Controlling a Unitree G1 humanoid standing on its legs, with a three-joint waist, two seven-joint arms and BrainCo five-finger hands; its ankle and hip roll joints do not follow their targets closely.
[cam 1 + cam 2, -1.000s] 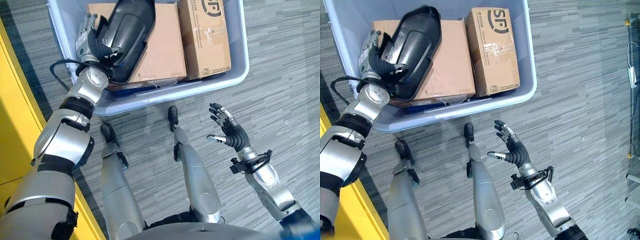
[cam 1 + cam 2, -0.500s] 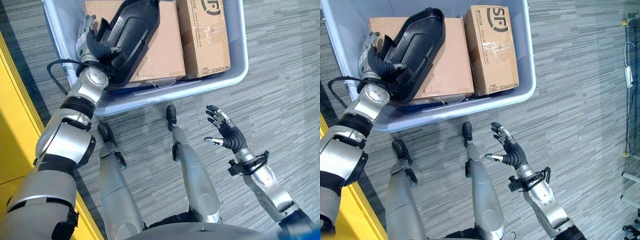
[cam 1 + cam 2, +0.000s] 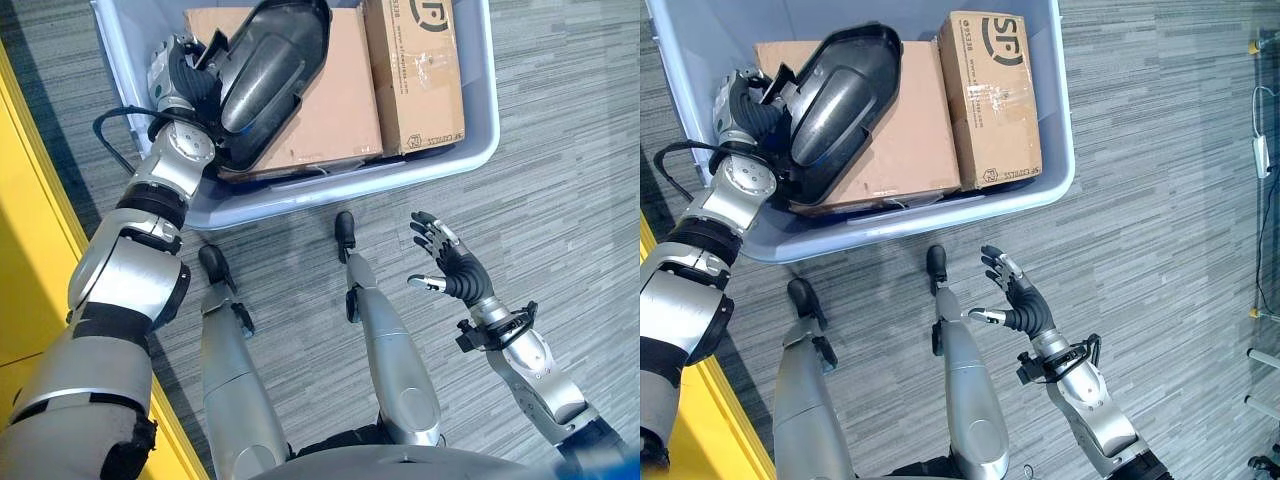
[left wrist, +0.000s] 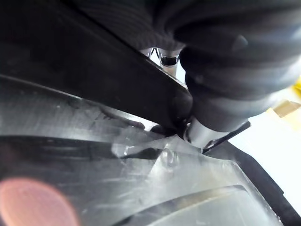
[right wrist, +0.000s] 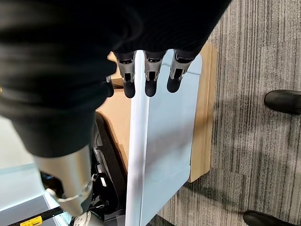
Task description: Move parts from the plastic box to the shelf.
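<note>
Plastic box (image 3: 1050, 190) holds two cardboard cartons, and above the larger one the left hand (image 3: 752, 112) has its fingers curled round the edge of the black moulded part (image 3: 835, 110). Lifting well, I judge, means raising the part straight clear of the box's near wall before swinging away, grip kept firm. The right hand (image 3: 1018, 302) hovers outside the box, fingers spread and empty.

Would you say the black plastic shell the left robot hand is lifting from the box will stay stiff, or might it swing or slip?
The black shell keeps its moulded, dished shape while held at one end, so it is probably stiff and fairly light. Its glossy surface may be slippery. The left robot hand grips it near one end, so the long free end could swing toward the cardboard boxes.
</note>
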